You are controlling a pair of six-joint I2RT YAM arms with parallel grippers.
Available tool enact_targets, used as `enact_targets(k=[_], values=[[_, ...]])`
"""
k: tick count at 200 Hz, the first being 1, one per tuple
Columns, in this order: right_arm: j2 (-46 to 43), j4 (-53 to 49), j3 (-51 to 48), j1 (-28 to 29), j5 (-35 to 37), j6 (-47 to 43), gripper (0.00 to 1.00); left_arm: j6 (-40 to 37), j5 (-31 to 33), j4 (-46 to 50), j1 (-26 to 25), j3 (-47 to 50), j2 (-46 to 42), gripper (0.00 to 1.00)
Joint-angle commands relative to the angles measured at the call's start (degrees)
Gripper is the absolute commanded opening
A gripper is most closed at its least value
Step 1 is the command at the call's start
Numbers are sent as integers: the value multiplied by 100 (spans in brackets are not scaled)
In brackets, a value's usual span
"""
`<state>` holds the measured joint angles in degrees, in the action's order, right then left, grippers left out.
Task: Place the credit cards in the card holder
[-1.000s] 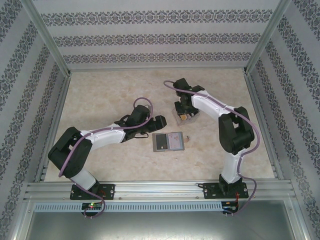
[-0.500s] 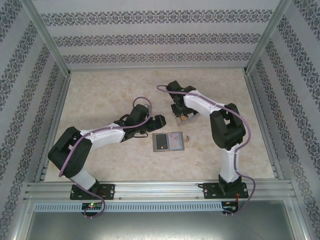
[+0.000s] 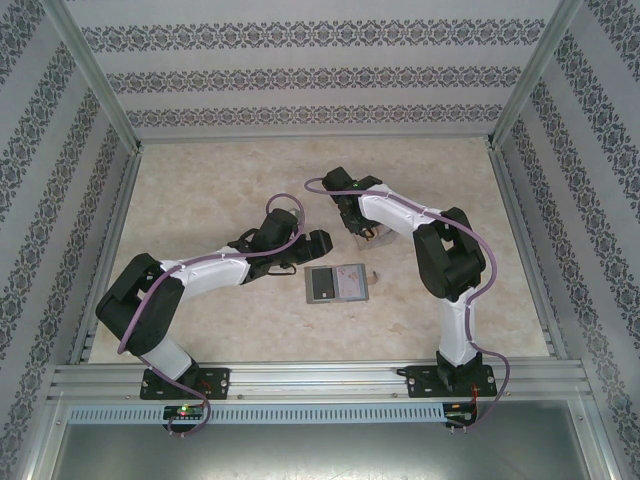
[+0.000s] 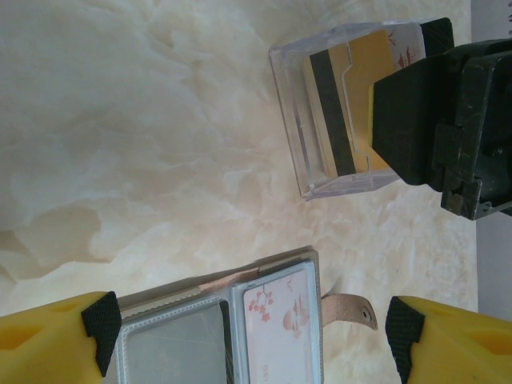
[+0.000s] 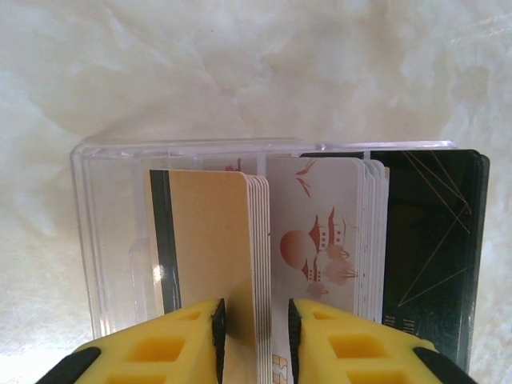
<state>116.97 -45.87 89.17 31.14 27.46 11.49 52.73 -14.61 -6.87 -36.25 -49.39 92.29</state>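
Right gripper (image 5: 254,314) straddled the tan credit cards (image 5: 210,240) in the clear box (image 5: 88,240), couldn't tell if pinched, white cards (image 5: 316,232) crowding right beside.

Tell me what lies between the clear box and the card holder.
Bare tabletop, as the left wrist view shows; the clear box and the card holder lie apart.

The card holder (image 3: 337,284) lies open on the table (image 3: 220,180). At its 1 o'clock sits a box (image 4: 292,120) with credit cards (image 5: 212,240) standing in it. The left gripper (image 3: 318,245) is at its 11 o'clock.
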Motion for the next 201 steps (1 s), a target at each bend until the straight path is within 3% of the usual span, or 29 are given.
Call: enact_targets(k=[1,91,201], values=[[-85,-27,31,15,286,-85,28,32,-27,-201,82,-36,12,88],[-183,40,-48,0,295,-111,19,77,-68,-209,83,-51,35,88],[-386,135,-233,-68,282,-137,15,123,-138,-244,81,-67,84,87]])
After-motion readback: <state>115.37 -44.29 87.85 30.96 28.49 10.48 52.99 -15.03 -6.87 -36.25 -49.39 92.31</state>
